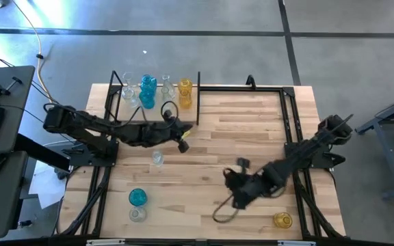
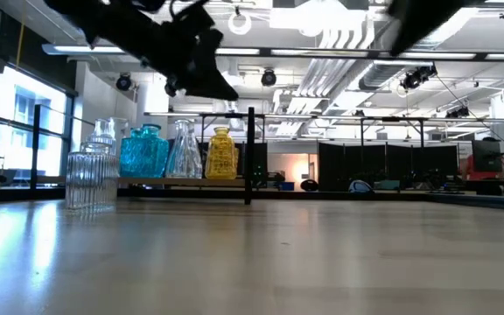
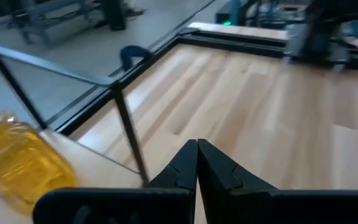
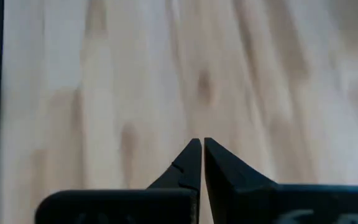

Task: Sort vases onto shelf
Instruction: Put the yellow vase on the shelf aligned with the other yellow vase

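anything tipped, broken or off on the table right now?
Nothing tipped or broken. Vases on the shelf stand upright. Four are still loose on the table: a clear one mid-table, a teal one with a clear one beside it near the front, and an amber one at front right. Both hands are shut and empty.

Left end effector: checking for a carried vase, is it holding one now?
No, the left end effector has its fingers shut together on nothing, beside the amber vase.

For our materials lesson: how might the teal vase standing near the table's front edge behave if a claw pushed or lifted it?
The teal vase looks like glass, so probably rigid, smooth and breakable. Its round body could roll if tipped. Standing upright beside a clear vase, a push might knock them together.
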